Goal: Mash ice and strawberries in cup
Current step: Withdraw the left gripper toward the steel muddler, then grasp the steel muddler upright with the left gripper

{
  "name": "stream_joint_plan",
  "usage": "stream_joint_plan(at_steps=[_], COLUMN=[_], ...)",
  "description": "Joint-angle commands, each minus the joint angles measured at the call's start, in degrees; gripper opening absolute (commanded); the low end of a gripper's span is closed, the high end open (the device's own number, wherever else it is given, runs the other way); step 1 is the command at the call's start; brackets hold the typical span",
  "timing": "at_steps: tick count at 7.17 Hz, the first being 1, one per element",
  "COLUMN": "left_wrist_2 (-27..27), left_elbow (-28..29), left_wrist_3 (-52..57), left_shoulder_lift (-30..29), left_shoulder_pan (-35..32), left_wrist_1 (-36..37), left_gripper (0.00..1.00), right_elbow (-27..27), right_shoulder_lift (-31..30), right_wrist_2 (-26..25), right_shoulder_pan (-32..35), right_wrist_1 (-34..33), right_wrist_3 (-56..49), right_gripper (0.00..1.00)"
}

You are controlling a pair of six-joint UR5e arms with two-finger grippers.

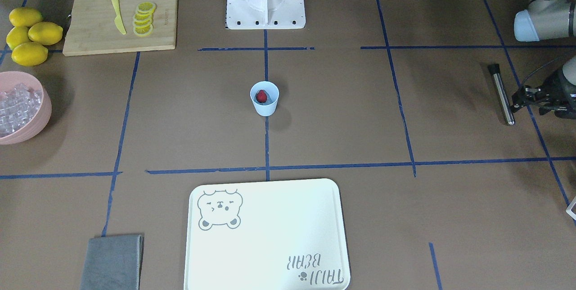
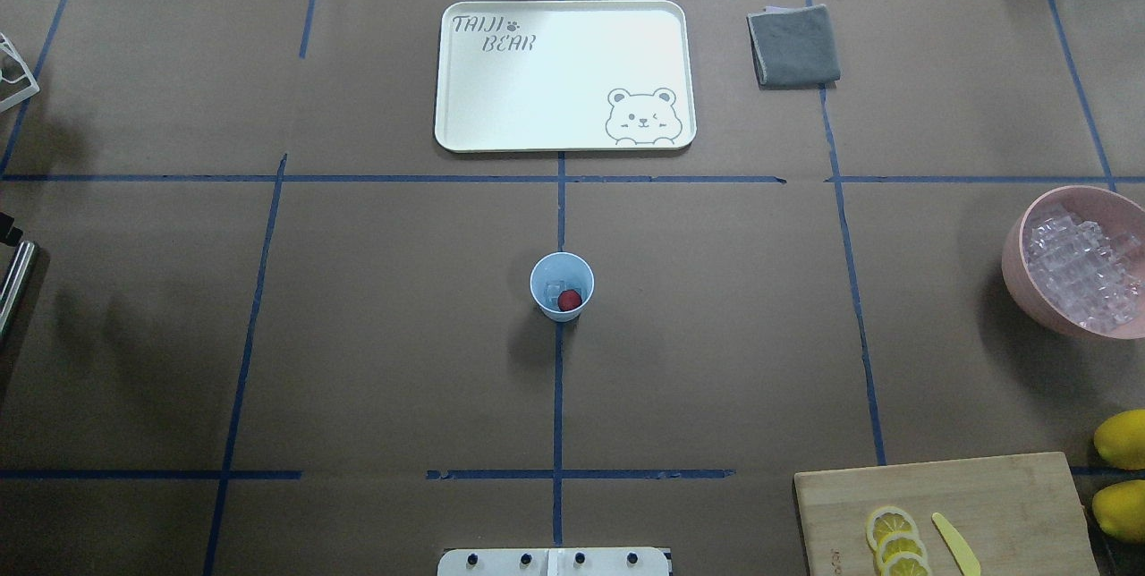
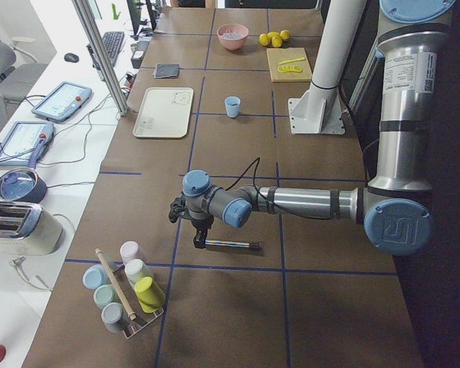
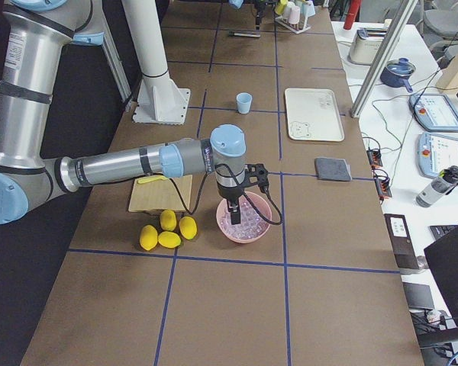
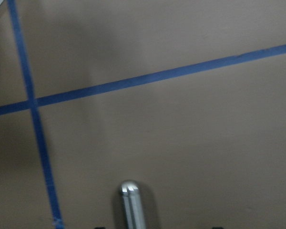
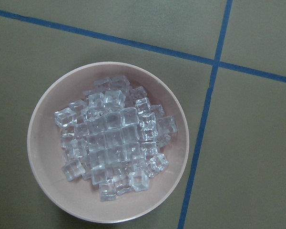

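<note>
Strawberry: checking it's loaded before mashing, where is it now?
Overhead view: the small red strawberry sits inside the pale blue tapered cup at centre, on the blue tape line.

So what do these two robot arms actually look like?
The left arm and right arm are silvery tubes joined by rounded joints with pale-blue caps. The left one carries a white printed label and a logo on one cap. A thin black cable loops to each black gripper, left gripper and right gripper.
</note>
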Motion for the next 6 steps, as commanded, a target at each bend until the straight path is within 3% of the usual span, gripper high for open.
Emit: stream_joint_plan(at_steps=[1,3,6], left_wrist_2=[-0.3,-0.8,-3.8], left_elbow=[2.2,2.3,5.8], left_wrist_3=[-5.9,-6.1,-5.9], left_shoulder_lift=[-0.5,-0.5,-0.5], left_shoulder_pan=[0.1,0.2,0.7], left_wrist_1=[-0.7,-0.9,-7.7], left_gripper=[0.81,0.81,0.81], right_elbow=[0.0,0.0,-0.1], right_shoulder_lift=[0.1,0.0,0.1], right_wrist_2=[0.0,0.0,0.0], right_shoulder_pan=[0.0,0.0,0.0], right_wrist_1=[0.0,0.1,0.1], right_wrist_3=[0.0,0.0,0.0], right_gripper=[1.00,1.00,1.00])
